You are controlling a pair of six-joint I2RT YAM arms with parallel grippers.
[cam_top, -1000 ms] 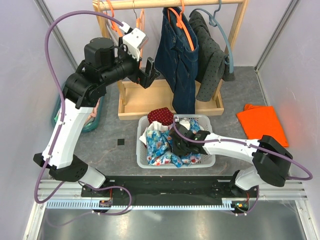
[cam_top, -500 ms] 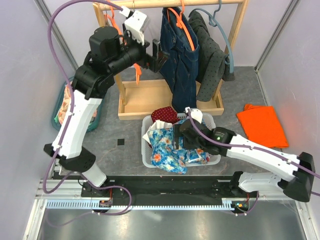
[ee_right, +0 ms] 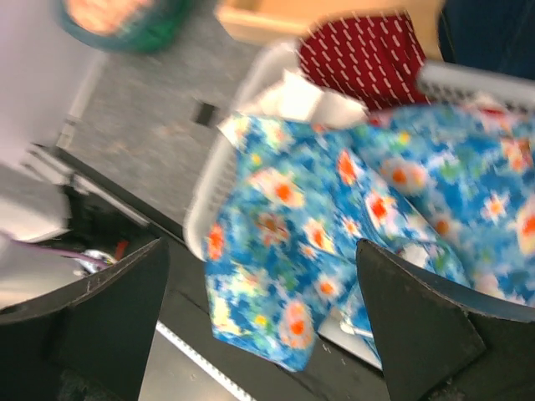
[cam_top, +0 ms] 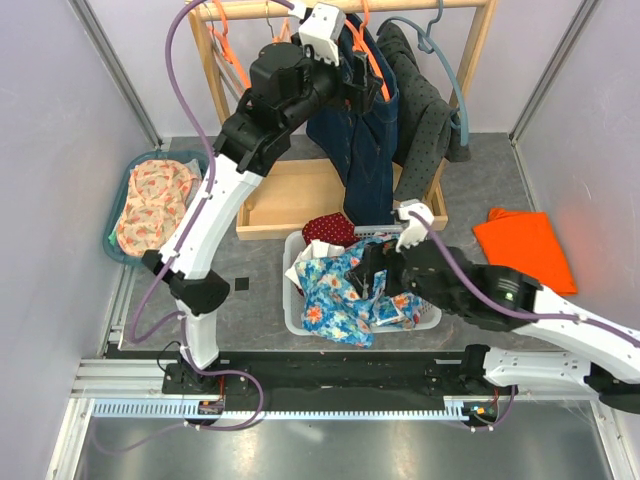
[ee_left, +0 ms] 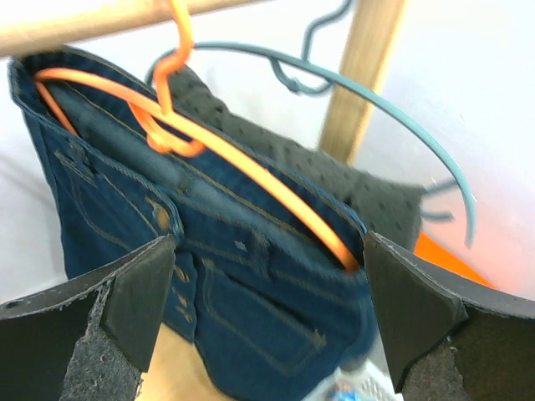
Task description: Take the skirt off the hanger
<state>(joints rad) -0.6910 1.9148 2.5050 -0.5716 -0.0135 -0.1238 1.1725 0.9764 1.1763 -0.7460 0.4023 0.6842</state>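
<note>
Skirt waistband partly hidden behind left tool.

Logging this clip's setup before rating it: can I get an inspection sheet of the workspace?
Surface: grey table, small black square.
Job's things: denim skirt on orange hanger, hung on wooden rack.
Clutter: grey dotted garment on rack; white basket of clothes; teal basket; orange cloth.
Grippers: left gripper open, facing skirt; right gripper open above blue floral cloth.
Cables: purple cable looping high, left side.
Surroundings: lilac walls.

A denim skirt hangs on an orange hanger.
</note>
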